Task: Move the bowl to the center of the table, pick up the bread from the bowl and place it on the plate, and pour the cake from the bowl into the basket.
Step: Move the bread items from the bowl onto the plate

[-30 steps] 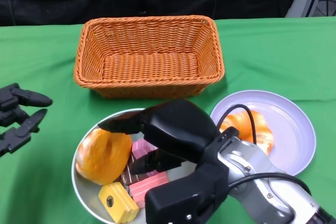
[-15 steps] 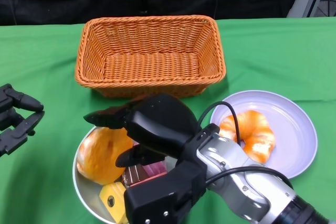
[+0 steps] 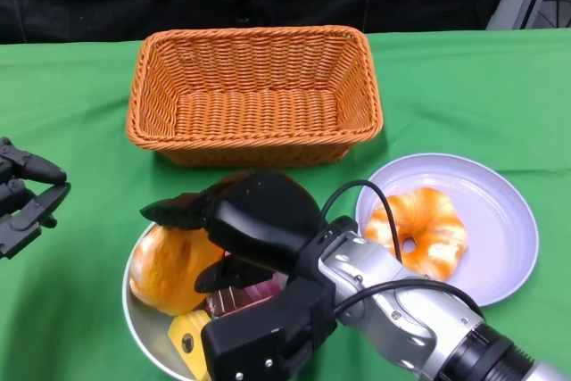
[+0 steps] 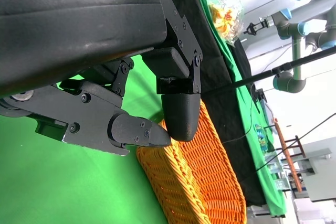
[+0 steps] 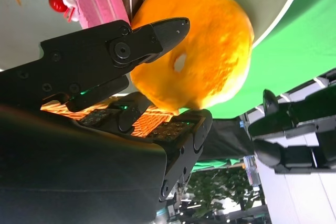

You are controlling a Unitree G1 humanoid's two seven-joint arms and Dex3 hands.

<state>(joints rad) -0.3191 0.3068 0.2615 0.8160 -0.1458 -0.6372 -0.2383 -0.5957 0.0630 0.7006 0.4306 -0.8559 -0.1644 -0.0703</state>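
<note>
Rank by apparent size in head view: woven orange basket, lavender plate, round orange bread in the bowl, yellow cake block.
1. Woven orange basket, clearly largest.
2. Lavender round plate.
3. Round orange bread in the bowl, partly hidden by the right robot hand.
4. Yellow cake block, smallest, partly hidden too.

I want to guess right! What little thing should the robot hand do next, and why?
Probably close the right hand on the bread in the bowl: its fingers already sit on both sides of it, and one bread already lies on the plate.
</note>
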